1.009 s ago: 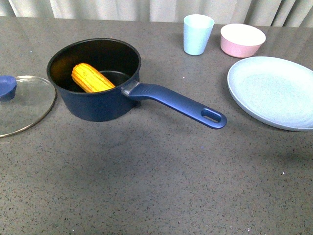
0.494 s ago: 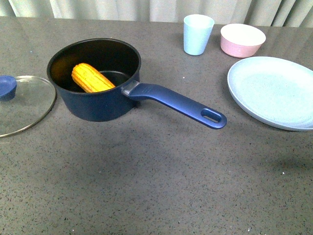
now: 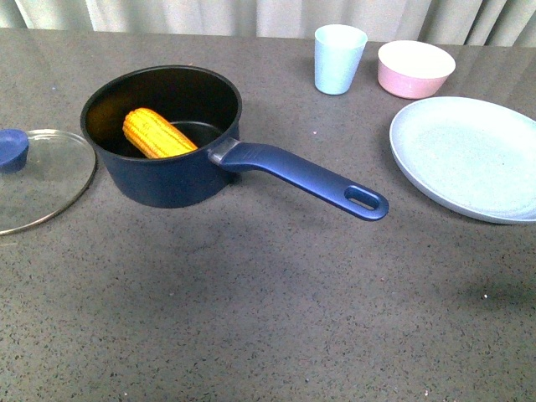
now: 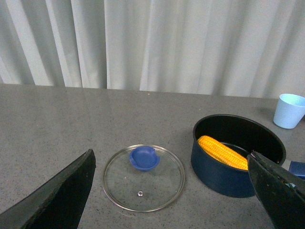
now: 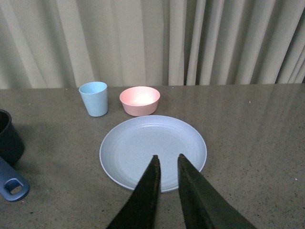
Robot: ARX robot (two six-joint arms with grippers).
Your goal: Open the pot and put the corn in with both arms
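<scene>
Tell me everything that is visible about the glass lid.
The glass lid is round and clear with a thin metal rim, a blue knob and a small vent hole. It lies flat on the grey table, knob up, to the left of the pot in the front view, with a narrow gap between them. Nothing grips or touches it but the table.

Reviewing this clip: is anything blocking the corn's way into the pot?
No. The yellow-orange corn cob already lies inside the dark navy-blue saucepan, whose mouth is uncovered. The glass lid with the blue knob lies on the grey table beside it.
</scene>
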